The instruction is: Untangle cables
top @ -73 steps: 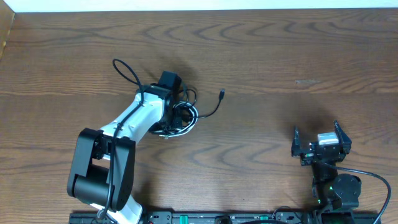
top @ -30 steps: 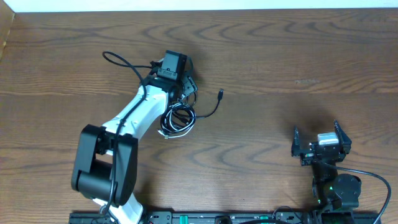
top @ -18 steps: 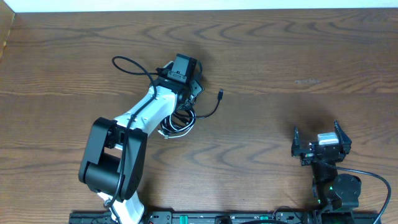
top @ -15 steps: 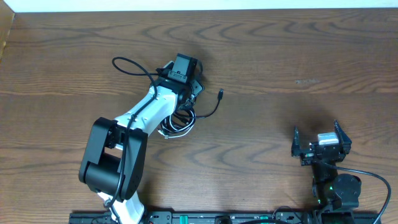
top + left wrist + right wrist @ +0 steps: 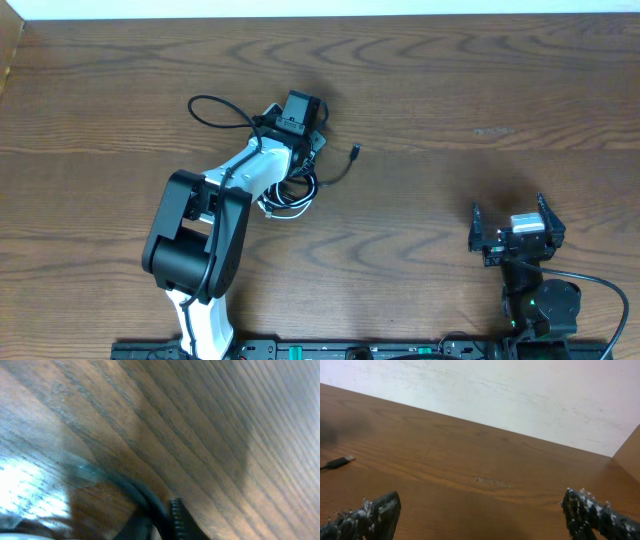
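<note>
Left gripper (image 5: 313,140), overhead, upper left of centre: jaws closed over the tangle; we can't tell if cord is pinched. Black cable (image 5: 340,178), thin and glossy, curls into loops with the white cable (image 5: 275,210) just below. Risk: a pull drags both and tightens the knot. Right gripper (image 5: 511,212), lower right: spread wide, empty.

Left wrist: blurred dark cord at bottom centre, likely the black cable, on the grained wood table (image 5: 225,420).

Right wrist: rough fingers (image 5: 375,510) apart; small plug (image 5: 337,462) at far left.

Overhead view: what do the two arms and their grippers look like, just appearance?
The left arm has white links and bulky black joint housings, with a thin black wire looping off its wrist. The right arm is black, with a small green light and a black cable alongside. The right gripper has a pale block behind two black fingers, flecked white.
</note>
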You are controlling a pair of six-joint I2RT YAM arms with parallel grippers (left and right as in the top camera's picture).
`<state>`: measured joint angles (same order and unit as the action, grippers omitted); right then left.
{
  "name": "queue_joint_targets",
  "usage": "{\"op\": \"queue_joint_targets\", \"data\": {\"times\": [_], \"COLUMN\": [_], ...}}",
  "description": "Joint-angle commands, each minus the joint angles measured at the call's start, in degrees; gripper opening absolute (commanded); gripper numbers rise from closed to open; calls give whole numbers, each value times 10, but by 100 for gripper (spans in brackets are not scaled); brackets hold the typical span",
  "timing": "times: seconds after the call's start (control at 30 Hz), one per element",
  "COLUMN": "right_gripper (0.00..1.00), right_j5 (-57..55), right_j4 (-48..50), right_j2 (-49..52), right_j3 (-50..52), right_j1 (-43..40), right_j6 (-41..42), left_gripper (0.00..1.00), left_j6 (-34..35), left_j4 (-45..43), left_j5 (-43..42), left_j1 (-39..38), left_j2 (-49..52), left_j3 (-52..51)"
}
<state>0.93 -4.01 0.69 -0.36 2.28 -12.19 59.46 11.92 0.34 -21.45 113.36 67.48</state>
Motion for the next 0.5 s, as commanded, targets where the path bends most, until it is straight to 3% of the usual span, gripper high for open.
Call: {"op": "queue_joint_targets", "data": {"times": [0.0, 0.27, 0.47], "right_gripper": [99, 99, 99], "right_j5": [5, 5, 5], "right_j4": [-2, -2, -2], "right_j2": [-3, -3, -3], "right_j3": [0, 0, 0], "right_j1": [4, 4, 4], "right_j6": [-5, -5, -5], "left_gripper": [8, 7, 8], "left_j6": [-52, -333, -423], "left_j4": [6, 11, 36], "left_j5": [-6, -87, -106], "left_j1": [0, 2, 2], "left_j2": [9, -140, -264], "left_j3": [-3, -3, -3]}}
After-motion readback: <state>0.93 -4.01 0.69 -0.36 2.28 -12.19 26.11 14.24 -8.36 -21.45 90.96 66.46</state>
